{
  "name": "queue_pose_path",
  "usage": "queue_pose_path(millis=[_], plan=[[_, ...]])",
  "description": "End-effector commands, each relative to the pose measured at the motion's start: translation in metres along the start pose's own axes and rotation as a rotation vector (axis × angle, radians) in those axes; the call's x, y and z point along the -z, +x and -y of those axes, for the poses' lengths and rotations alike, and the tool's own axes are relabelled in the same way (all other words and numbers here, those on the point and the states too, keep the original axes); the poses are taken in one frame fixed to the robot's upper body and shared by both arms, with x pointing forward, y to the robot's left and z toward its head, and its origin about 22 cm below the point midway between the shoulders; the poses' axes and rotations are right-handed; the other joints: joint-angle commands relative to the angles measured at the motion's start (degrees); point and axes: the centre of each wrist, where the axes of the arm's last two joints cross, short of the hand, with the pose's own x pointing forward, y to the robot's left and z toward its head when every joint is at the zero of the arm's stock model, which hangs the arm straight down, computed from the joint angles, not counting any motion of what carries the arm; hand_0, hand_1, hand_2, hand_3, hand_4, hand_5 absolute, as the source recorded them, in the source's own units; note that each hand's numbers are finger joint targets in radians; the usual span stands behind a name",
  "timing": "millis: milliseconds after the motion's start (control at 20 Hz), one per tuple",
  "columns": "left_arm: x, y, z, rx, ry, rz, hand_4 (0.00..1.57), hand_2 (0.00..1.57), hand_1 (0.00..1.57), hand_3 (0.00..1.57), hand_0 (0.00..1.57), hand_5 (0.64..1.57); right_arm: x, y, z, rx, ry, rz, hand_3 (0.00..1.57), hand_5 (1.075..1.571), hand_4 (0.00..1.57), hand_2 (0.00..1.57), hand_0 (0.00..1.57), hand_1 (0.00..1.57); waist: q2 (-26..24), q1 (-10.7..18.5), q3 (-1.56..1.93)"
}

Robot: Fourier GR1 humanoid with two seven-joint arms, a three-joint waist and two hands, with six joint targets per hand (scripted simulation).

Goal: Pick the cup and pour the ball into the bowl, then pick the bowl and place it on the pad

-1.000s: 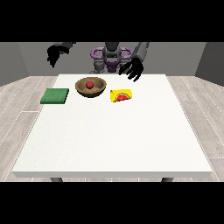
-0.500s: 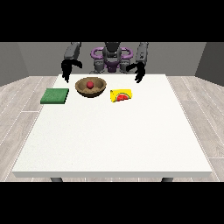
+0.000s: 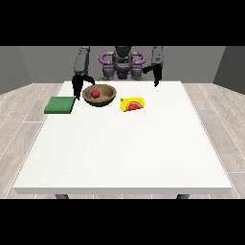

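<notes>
The red ball point(image 3: 95, 93) is lying inside the brown bowl point(image 3: 99, 95), so the pouring part of the task is looking finished. The bowl is sitting on the white surface point(image 3: 124, 143) toward the robot's side, upright, with the ball near its middle. Just beside it, toward the view's right and not touching, the yellow cup point(image 3: 133, 104) is lying on its side with the red picture on its outer side facing the camera; no hand is holding it.

What is left is the second part: lifting the bowl and setting it on the green pad point(image 3: 60, 105). The pad is lying flat near the surface's edge at the view's left, close to the bowl but apart from it, and nothing is resting on it yet.

The hand at the view's left point(image 3: 78, 85) is hanging between the bowl and the pad, close by the bowl's rim, fingers pointing down. It is not grasping anything as far as I can see, but whether its fingers are spread or curled I cannot tell. The hand at the view's right point(image 3: 154, 75) is hanging near the far edge of the surface, well apart from the cup and bowl, holding nothing; its fingers too are unreadable.

My judgement: the task is roughly halfway along, with the bowl grasp not yet made.
</notes>
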Motion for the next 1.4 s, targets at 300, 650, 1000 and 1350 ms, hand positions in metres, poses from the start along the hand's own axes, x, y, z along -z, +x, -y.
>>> queue_pose_path(millis=[300, 650, 1000, 1350], plan=[[0.004, 0.028, -0.002, 0.002, -0.034, 0.027, 0.96, 0.00, 0.00, 0.00, 0.00, 1.427, -0.031, -0.060, 0.029, -0.009, -0.040, -0.048, 0.00, 1.571, 0.35, 0.00, 0.00, 0.00, 0.7, 1.5, 0.03], [0.015, 0.024, -0.007, 0.013, 0.002, 0.070, 0.96, 0.00, 0.00, 0.00, 0.00, 1.425, -0.010, -0.060, -0.021, 0.032, -0.011, -0.027, 0.00, 1.570, 0.40, 0.00, 0.00, 0.00, 2.5, 0.2, 0.01], [0.011, 0.050, 0.009, 0.019, -0.064, 0.151, 0.95, 0.00, 0.00, 0.00, 0.00, 1.422, -0.027, -0.072, 0.020, 0.128, -0.255, -0.127, 0.47, 1.473, 0.66, 1.26, 1.39, 1.39, 6.8, 4.2, 0.07], [0.015, 0.055, -0.008, 0.013, -0.069, 0.151, 1.01, 0.00, 0.00, 0.00, 0.00, 1.382, -0.019, -0.055, 0.036, 0.097, -0.324, -0.126, 1.57, 1.488, 0.94, 1.57, 1.57, 1.57, 5.6, 5.2, -0.04]])
